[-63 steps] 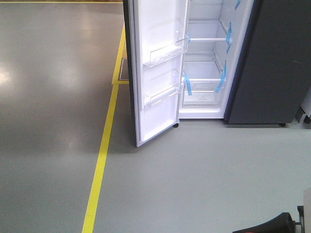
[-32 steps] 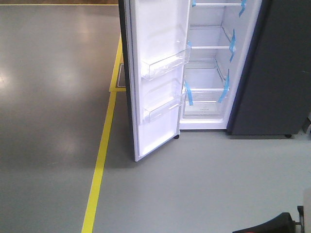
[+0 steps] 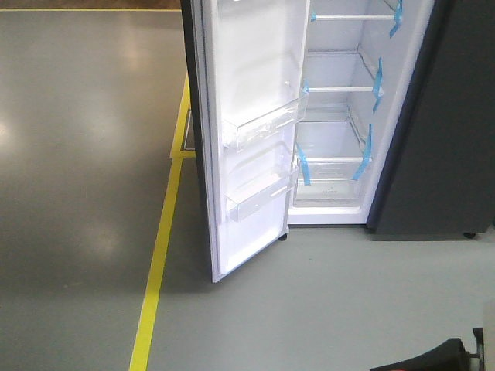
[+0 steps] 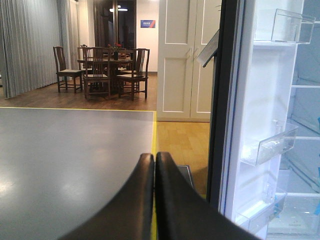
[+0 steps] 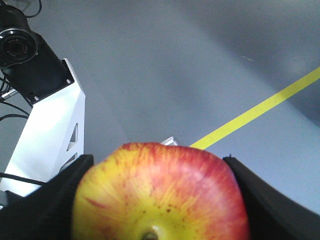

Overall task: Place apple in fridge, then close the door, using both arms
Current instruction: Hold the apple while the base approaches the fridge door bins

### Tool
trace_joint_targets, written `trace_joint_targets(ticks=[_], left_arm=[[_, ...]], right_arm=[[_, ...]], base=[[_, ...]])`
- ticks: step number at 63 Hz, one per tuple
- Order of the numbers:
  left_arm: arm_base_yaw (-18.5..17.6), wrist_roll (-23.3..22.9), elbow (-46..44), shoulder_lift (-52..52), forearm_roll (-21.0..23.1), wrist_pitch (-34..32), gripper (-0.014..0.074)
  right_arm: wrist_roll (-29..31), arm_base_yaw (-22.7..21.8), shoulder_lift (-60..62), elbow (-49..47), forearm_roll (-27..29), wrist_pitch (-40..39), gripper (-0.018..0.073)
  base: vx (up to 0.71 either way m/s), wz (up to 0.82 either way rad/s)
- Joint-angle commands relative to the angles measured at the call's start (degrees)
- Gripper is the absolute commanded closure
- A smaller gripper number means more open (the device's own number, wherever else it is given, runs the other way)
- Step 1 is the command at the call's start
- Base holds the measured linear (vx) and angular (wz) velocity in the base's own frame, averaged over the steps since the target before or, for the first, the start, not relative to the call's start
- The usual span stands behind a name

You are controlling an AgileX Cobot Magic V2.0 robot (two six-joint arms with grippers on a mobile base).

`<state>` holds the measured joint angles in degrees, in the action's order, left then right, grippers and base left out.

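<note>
While the door (image 3: 247, 77) stands swung wide at the left of the fridge (image 3: 334, 68), I see my right gripper (image 5: 157, 172) clamped on the apple (image 5: 160, 195). It sits outside the fridge, with grey floor (image 5: 175, 60) and a yellow line (image 5: 260, 107) behind it. My left gripper (image 4: 154, 156) has its fingers pressed together on nothing, pointing just left of the door's edge.

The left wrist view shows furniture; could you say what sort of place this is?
Likely a lab's mock-home test area: grey floor with yellow line, open fridge, and dining table with chairs beyond.
</note>
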<state>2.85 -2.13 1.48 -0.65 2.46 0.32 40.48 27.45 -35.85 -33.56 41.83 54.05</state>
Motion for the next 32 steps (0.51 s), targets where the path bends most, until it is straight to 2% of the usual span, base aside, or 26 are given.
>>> trace_joint_targets(ticks=[1,32], left_arm=[[0.0,-0.2,1.2,-0.8,0.2,-4.3,0.0603],[0.0,-0.2,1.2,-0.8,0.2,-4.3,0.0603]], right_arm=[[0.1,0.0,-0.1,-1.7,2.6,-2.2,0.0253],[0.1,0.0,-0.1,-1.7,2.6,-2.2,0.0253]], base=[[0.21,-0.02],[0.20,0.00]])
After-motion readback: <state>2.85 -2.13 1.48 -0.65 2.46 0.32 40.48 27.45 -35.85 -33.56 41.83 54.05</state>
